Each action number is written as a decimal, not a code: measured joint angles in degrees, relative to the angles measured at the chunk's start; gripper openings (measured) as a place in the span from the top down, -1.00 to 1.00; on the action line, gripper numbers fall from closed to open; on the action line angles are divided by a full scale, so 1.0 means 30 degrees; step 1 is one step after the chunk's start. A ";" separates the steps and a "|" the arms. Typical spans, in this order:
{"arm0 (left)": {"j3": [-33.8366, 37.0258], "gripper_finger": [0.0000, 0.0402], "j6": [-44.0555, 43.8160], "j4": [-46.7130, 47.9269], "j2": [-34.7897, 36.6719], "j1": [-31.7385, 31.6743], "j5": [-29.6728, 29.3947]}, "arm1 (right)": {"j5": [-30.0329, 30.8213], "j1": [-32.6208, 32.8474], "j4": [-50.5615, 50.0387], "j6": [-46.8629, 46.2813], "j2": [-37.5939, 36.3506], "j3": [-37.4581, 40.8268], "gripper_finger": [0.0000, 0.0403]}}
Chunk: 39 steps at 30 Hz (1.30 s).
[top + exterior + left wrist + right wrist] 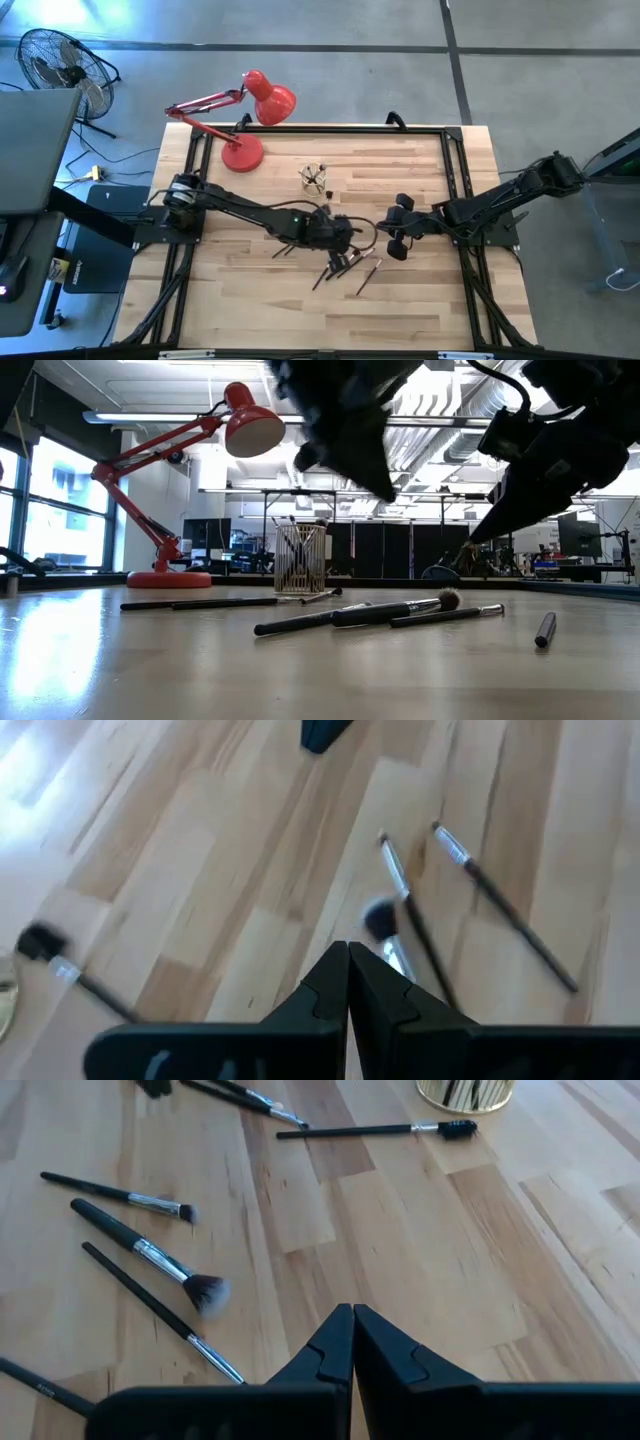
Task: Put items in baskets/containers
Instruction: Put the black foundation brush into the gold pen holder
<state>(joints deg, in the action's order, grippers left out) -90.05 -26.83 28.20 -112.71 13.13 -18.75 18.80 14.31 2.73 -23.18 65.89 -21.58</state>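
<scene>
Hovering above the worktop (pixel 250 290) centre were both end effectors, each with fingers pressed together and pinching nothing — apparently poised between picks. Left end effector (pixel 345 238) hung over the scattered brushes (pixel 345 268); right end effector (pixel 397 240) sat just beside that cluster. Brushes lay flat and loose on the wood, several side by side, some still well short of the cup. Gold wire cup (pixel 315 179) stood upright toward the far edge, near the red lamp (pixel 243 152) — already holding a handful of brushes, handles standing up inside. Task judged partly done.
</scene>
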 joint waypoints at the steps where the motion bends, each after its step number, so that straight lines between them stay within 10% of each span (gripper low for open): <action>1: -0.0090 0.99 -0.0001 -0.0263 0.0005 0.0000 0.0112 | -0.0023 0.0000 -0.0032 -0.0001 0.0000 0.0000 0.99; 17: -0.0098 0.55 -0.2731 0.1303 -0.2155 -0.0257 0.1602 | -0.0032 0.0000 -0.0014 -0.0138 0.0007 0.0000 0.98; 39: -0.0135 0.53 -0.4478 0.0690 -0.3738 -0.0743 0.5615 | 0.0055 -0.0015 -0.0104 0.0066 0.0015 -0.0029 0.99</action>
<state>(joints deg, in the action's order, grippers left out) -90.45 -40.26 30.27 -123.92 10.90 -1.91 18.96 14.26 2.42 -22.98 65.93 -21.67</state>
